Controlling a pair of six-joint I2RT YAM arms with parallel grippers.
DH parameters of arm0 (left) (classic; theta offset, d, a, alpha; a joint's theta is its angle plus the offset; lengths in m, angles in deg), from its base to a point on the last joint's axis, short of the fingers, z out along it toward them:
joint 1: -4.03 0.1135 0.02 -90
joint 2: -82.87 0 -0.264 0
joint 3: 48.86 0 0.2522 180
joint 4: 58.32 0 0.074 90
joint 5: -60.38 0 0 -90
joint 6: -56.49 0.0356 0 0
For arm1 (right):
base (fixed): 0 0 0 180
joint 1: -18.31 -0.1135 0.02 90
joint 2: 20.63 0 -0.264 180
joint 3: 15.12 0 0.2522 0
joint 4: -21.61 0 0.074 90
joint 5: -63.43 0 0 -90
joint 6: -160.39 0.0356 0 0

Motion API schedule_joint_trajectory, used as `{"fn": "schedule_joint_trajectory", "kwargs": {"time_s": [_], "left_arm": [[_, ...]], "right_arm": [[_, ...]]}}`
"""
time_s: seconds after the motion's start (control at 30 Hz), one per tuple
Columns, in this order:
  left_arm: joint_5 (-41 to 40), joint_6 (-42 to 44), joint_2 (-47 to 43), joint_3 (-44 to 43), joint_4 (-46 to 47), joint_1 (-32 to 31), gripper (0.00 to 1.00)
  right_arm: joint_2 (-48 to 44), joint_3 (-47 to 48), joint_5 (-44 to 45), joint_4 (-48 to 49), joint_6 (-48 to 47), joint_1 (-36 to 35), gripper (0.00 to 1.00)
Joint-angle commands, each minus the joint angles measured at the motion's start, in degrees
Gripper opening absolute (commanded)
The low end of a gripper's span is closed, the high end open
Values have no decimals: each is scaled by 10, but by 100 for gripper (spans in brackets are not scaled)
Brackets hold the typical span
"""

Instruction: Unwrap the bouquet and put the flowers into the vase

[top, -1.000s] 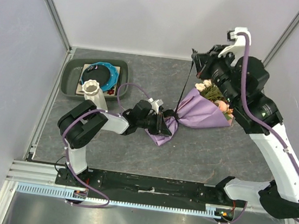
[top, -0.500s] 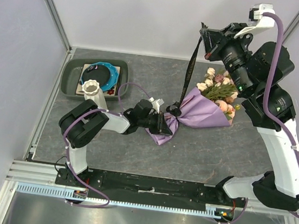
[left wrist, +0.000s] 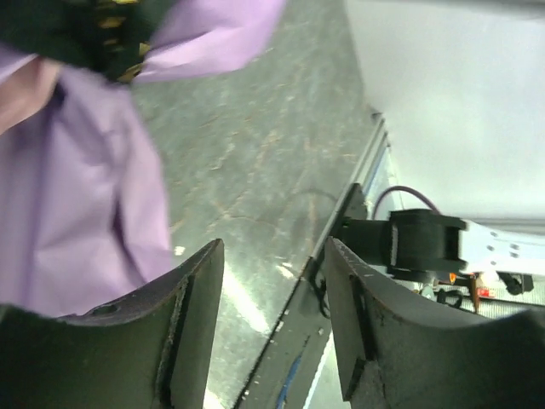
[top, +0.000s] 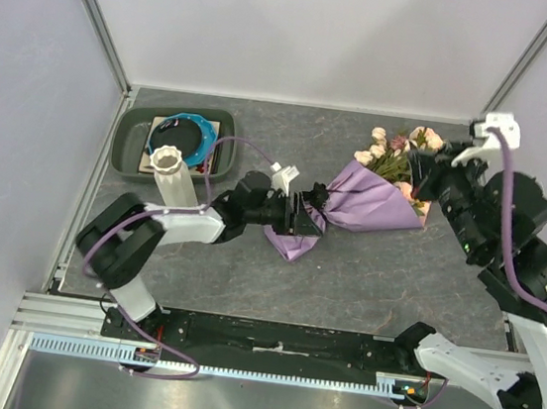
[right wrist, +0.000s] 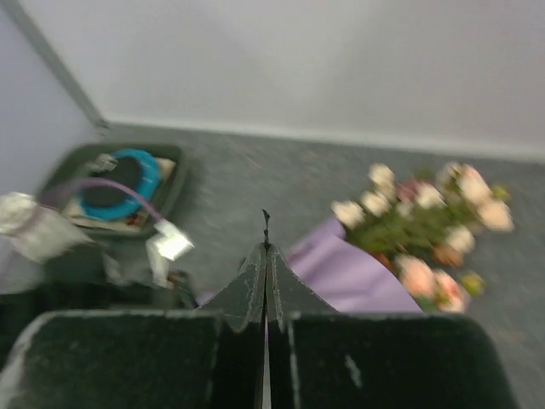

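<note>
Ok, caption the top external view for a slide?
Left gripper open at the lilac-wrapped bouquet's stem end, right gripper shut near the roses, white vase upright at left.

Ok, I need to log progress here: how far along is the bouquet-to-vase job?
Done: nothing finished that shows. The bouquet lies on the table, lilac paper around the stems. In hand: the left gripper hangs open at the wrapped stem end; the right gripper is shut near the flowers. Left: unwrap, then move the flowers into the empty vase.
</note>
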Motion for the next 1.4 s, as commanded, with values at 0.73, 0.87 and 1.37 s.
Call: {"fn": "schedule_joint_trajectory", "kwargs": {"time_s": [0.73, 0.87, 1.37], "left_arm": [[-45, 8, 76, -210, -174, 82, 66], [-50, 0, 110, -221, -151, 85, 66], [-81, -147, 54, -68, 74, 104, 77]], "right_arm": [[-192, -197, 181, -35, 56, -1, 0], [-193, -204, 170, -31, 56, -1, 0], [-204, -200, 175, -36, 42, -2, 0]]}}
